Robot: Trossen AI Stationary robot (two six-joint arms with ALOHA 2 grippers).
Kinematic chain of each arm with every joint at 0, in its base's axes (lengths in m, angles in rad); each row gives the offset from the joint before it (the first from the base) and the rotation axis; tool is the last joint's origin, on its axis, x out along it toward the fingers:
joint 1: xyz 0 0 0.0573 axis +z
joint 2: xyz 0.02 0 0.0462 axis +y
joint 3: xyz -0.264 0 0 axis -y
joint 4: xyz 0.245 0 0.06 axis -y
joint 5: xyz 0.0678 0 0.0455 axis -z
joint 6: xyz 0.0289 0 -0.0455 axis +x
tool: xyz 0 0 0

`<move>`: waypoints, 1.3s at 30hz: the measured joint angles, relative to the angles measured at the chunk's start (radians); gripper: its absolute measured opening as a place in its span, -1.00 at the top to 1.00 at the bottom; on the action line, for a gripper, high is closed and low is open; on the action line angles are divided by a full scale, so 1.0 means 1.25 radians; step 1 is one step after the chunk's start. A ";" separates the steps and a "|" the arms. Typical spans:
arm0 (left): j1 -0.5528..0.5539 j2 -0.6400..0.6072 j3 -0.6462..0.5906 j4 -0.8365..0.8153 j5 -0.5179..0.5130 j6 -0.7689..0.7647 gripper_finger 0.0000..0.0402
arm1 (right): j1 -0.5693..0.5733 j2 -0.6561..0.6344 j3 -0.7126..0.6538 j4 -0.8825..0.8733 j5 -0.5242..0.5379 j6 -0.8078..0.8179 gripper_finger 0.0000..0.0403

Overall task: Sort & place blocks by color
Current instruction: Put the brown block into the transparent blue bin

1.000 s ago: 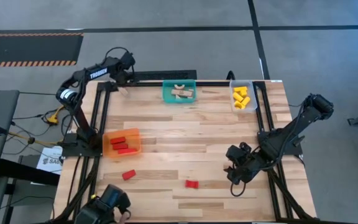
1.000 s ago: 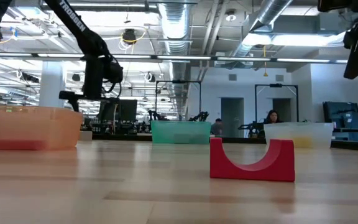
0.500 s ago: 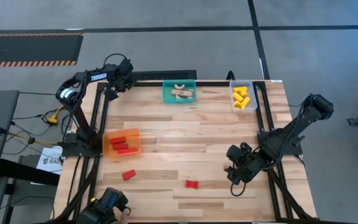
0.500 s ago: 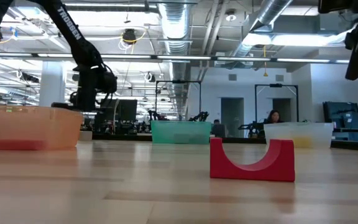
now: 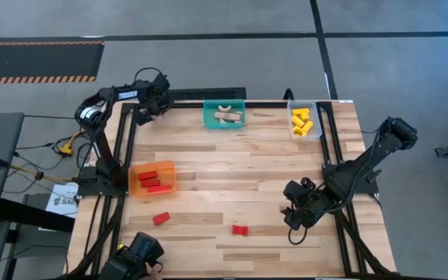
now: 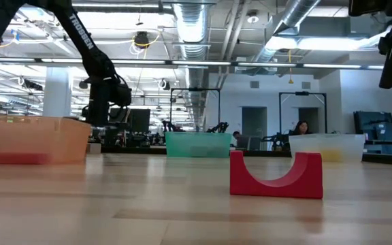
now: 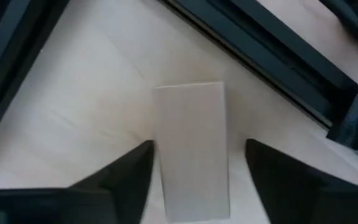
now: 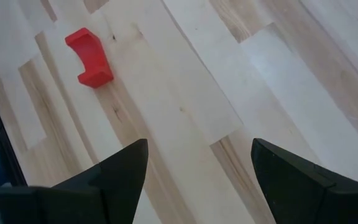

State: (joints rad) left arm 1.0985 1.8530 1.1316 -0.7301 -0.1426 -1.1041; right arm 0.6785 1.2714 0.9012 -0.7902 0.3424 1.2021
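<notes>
At the table's far left corner my left gripper (image 5: 148,111) points down over a pale wood block (image 7: 191,124) that lies flat on the table. Its open fingers stand on either side of the block's long sides. In the high view the gripper hides the block. My right gripper (image 5: 292,214) hangs open above the table's near right part, with nothing between its fingers. A red arch block (image 5: 240,230) lies on its back with its two feet up toward the near edge, also in the low view (image 6: 275,175). Another red block (image 5: 160,218) lies to its left. My left gripper comes at the pale block from above, its fingers across the block's width. One fingertip (image 7: 143,155) stands right at the block's long side (image 7: 159,155); whether it touches, I cannot tell. The other fingertip (image 7: 260,155) is apart from the block.
An orange bin (image 5: 152,178) with red blocks stands at the left. A teal bin (image 5: 225,115) with wood blocks and a clear bin (image 5: 302,122) with yellow blocks stand along the far edge. Dark frame rails (image 7: 260,43) run close past the pale block.
My left gripper has gone down toward the table at the far left corner and has rolled about its own axis. In the low view it has sunk behind the orange bin.
</notes>
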 joint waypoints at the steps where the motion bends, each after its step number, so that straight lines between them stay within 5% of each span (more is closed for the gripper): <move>1: 0.000 0.000 0.000 -0.001 0.002 0.000 -0.10 | 0.000 0.000 0.000 0.000 0.000 0.002 -0.51; 7: 0.000 -0.004 0.001 0.001 0.033 0.029 0.52 | 0.000 0.000 0.000 0.001 0.000 -0.003 -0.51; 17: -0.043 -0.154 0.000 0.085 0.022 0.204 0.51 | -0.003 0.000 0.000 -0.002 0.003 -0.081 -0.51; 25: -0.196 -0.241 0.000 0.195 0.087 0.291 0.51 | -0.056 0.000 0.000 0.014 0.020 -0.186 -0.51; 34: -0.340 -0.157 0.030 0.405 0.224 0.258 0.51 | -0.084 0.000 0.000 0.057 0.016 -0.209 -0.51; 39: -0.349 -0.029 0.166 0.300 0.215 0.364 0.51 | -0.083 0.000 0.000 0.095 0.016 -0.169 -0.51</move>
State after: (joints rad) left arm 0.6628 1.8166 1.3388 -0.3548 0.1264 -0.6494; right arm 0.5751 1.2716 0.9012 -0.6717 0.3630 0.9908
